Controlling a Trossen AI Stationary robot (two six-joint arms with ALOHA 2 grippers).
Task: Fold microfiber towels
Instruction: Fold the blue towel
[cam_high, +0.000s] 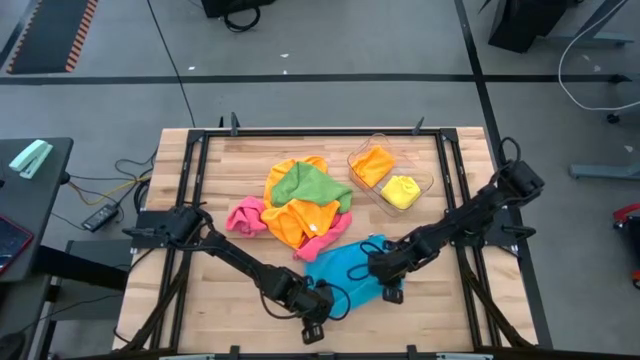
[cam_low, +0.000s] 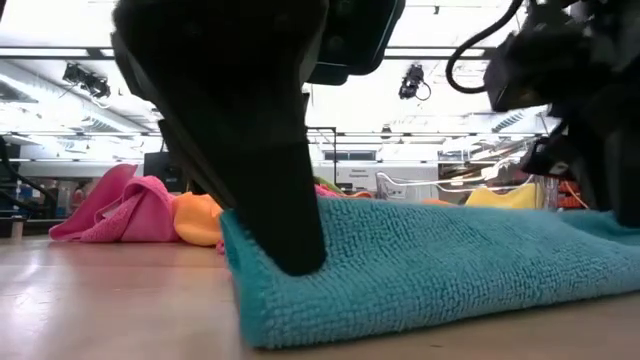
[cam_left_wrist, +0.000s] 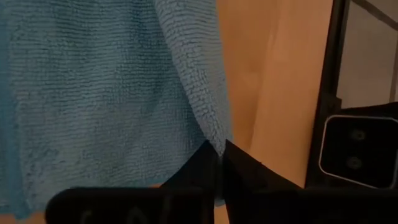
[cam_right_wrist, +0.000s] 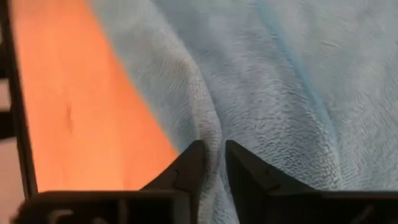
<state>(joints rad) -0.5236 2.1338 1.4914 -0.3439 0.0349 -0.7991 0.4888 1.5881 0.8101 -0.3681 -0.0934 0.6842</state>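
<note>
Blue towel (cam_high: 345, 268) lies flat at the near middle of the desk (cam_high: 215, 200), and from above I see both of my hands on it: the left hand (cam_high: 313, 325) at its near-left corner, the right hand (cam_high: 388, 277) at its right edge. Beyond them sits a heap of pink, orange and green towels (cam_high: 298, 205), and farther right a clear tray (cam_high: 391, 177) with orange and yellow cloths inside. Bare wood stays open left of the left hand and right of the right hand, out to the black frame rails.

Low across the desk, the blue towel's near edge is a thick folded lip, with a dark finger (cam_low: 280, 215) pressed down into its left end. The pink towel (cam_low: 125, 212) lies well behind.

Through the left wrist camera, the left hand (cam_left_wrist: 219, 163) is pinched tight on the towel's hem, with bare desk just beside it.

Through the right wrist camera, the right hand (cam_right_wrist: 213, 163) stands narrow with a ridge of blue cloth between the tips; open wood runs alongside.
</note>
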